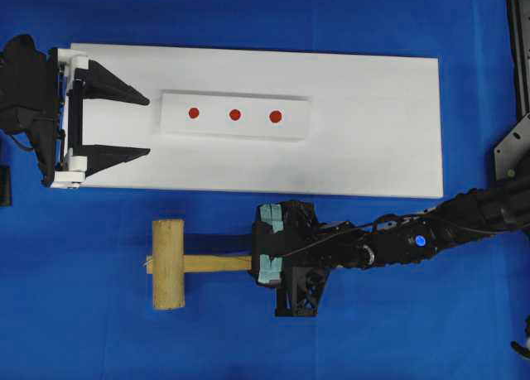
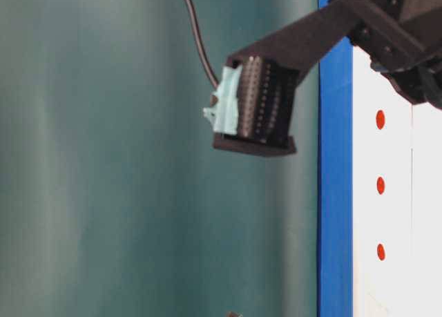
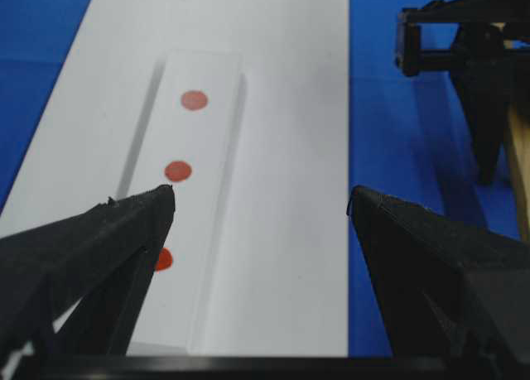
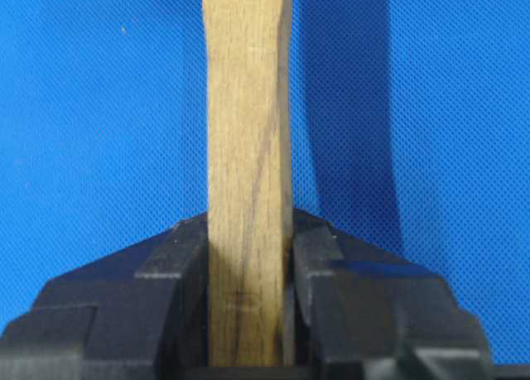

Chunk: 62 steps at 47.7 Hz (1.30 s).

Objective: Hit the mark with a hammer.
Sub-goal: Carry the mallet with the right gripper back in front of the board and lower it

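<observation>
My right gripper (image 4: 248,260) is clenched on the hammer (image 1: 178,263) handle's end, on blue cloth near the white board (image 1: 373,148); left gripper (image 1: 142,127) spread wide. Heavy head may twist, missing the red marks (image 1: 234,114).

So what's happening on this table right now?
The right hand is clamped on the handle of a wooden hammer, which sits over the blue cloth beside a long white board. A smaller white strip on that board carries three red dots, none under the hammer yet. The left hand waits open at the board's end, holding nothing.
</observation>
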{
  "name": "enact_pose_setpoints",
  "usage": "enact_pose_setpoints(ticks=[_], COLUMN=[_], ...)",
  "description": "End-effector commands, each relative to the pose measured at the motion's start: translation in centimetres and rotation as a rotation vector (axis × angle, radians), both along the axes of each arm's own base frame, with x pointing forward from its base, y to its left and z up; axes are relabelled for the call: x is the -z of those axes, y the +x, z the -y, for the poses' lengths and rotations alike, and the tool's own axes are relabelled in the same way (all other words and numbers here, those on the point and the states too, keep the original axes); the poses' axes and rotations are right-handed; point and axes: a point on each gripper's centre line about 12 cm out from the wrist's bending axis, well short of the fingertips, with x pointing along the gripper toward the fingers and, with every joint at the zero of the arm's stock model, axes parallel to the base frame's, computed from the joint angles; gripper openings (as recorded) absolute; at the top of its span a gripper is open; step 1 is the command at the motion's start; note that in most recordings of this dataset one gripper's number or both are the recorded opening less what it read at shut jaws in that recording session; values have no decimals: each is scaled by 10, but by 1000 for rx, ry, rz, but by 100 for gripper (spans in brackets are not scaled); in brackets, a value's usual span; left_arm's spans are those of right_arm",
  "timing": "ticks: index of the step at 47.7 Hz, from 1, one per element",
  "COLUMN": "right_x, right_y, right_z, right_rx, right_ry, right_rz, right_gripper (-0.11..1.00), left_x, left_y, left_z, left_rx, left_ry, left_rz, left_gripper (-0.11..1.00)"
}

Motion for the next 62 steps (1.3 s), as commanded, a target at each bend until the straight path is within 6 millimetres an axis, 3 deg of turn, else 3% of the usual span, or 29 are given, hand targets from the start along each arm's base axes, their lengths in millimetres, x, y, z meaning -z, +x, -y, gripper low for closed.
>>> enact_pose_setpoints(ticks=[1, 42, 46, 56, 62], right_x=[-4, -8, -7, -11, -17], right_y=[4, -2, -3, -4, -8], right_z=[-1, -12, -14, -13, -10], right_rx=[5, -56, -57, -49, -38], right_ry=[14, 75, 73, 56, 46], right_rz=[11, -10, -10, 4, 17], right_gripper=[7, 8, 22, 82, 81], left_x=[-6, -6, -6, -8, -9], left_y=[1, 1, 1, 0, -2], left_z=[-2, -4, -4, -4, -4], left_rx=[-9, -15, -15, -15, -16], left_ry=[-1, 2, 2, 3, 2], left_rz=[23, 23, 23, 34, 40], left_gripper=[84, 84, 84, 84, 84])
